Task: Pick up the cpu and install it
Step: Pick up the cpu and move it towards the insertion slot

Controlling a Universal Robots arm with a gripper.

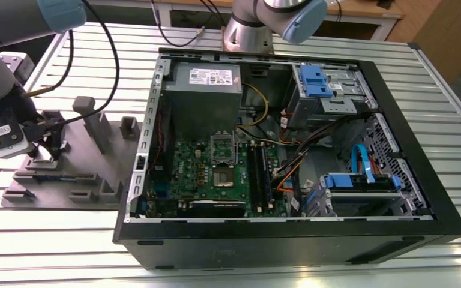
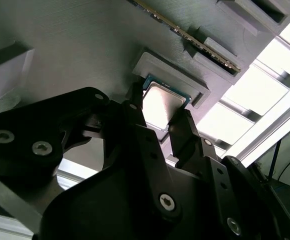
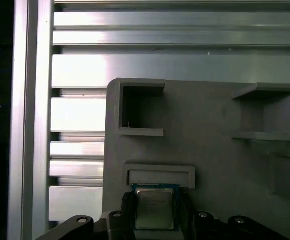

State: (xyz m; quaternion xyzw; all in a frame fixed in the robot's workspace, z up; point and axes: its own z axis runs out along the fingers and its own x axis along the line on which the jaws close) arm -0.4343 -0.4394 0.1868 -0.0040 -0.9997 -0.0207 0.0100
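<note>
The cpu is a small square chip with a silvery top and a thin rim. It lies on the grey parts holder, against a raised ledge. In both wrist views my gripper straddles the chip, one black finger tight against each side. The second wrist view shows the cpu pinched between those fingers of the gripper. In the exterior view the gripper hangs low over the holder, at the exterior view's left of the open computer case.
Inside the case the motherboard's socket lies open with its metal frame tilted up. Cables, memory slots and blue drive bays crowd the exterior view's right. Upright grey posts stand on the holder. The slatted metal table surrounds everything.
</note>
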